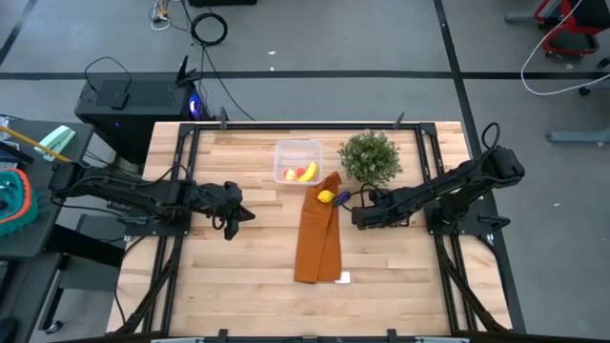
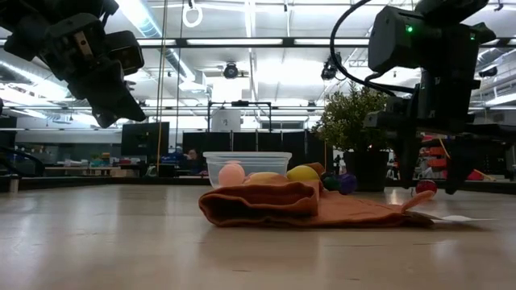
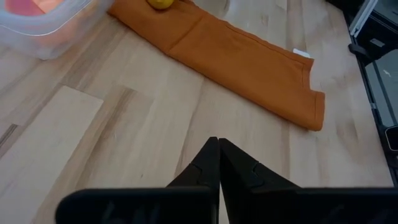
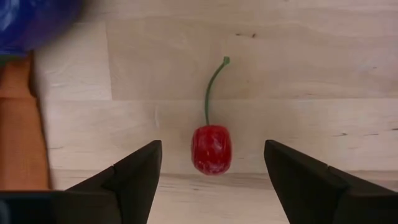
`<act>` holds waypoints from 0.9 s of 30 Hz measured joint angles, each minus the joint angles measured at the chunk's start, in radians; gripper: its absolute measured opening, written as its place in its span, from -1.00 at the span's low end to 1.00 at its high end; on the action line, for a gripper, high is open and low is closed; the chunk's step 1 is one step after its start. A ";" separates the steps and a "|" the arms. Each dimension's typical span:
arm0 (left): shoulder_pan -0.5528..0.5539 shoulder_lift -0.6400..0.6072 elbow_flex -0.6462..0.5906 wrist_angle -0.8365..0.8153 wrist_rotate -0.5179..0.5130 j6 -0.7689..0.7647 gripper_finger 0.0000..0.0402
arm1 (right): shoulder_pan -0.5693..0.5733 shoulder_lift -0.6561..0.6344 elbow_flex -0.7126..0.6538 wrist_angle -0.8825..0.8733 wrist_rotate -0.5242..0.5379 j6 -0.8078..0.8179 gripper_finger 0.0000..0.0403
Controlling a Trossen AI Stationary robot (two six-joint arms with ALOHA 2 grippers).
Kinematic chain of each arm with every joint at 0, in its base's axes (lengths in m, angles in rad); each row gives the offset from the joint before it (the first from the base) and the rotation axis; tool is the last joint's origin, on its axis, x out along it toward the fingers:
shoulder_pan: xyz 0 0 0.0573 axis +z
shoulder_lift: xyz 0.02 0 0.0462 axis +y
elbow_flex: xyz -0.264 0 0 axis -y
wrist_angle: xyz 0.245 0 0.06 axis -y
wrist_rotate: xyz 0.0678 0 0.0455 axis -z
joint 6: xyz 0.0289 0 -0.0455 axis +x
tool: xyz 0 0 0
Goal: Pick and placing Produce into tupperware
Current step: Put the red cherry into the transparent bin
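Note:
The clear tupperware [image 1: 297,160] stands at the table's far middle with a yellow banana and red fruit inside. A yellow lemon [image 1: 326,197] lies on the far end of the orange-brown cloth [image 1: 319,231], and a dark purple-blue piece [image 1: 343,198] sits beside it. A small red cherry [image 4: 211,149] with a green stem lies on the wood. My right gripper [image 4: 211,171] is open and low over it, one finger on either side, not touching. My left gripper [image 3: 217,158] is shut and hovers left of the cloth [image 1: 238,214].
A green bushy potted plant [image 1: 370,157] stands just beyond my right gripper, right of the tupperware. A white tag [image 1: 342,278] lies at the cloth's near end. Bare wood stretches across the table's near half and left side.

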 joint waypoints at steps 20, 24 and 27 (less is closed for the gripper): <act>0.000 0.000 0.000 0.003 0.000 0.000 -0.96 | 0.000 0.000 0.000 0.012 -0.013 0.001 0.30; 0.000 0.000 0.000 0.003 0.000 0.000 -0.90 | 0.000 0.000 0.000 0.014 -0.017 0.001 0.26; 0.000 0.000 0.000 0.003 0.000 0.000 -0.87 | 0.000 0.000 0.000 0.015 -0.018 0.002 0.21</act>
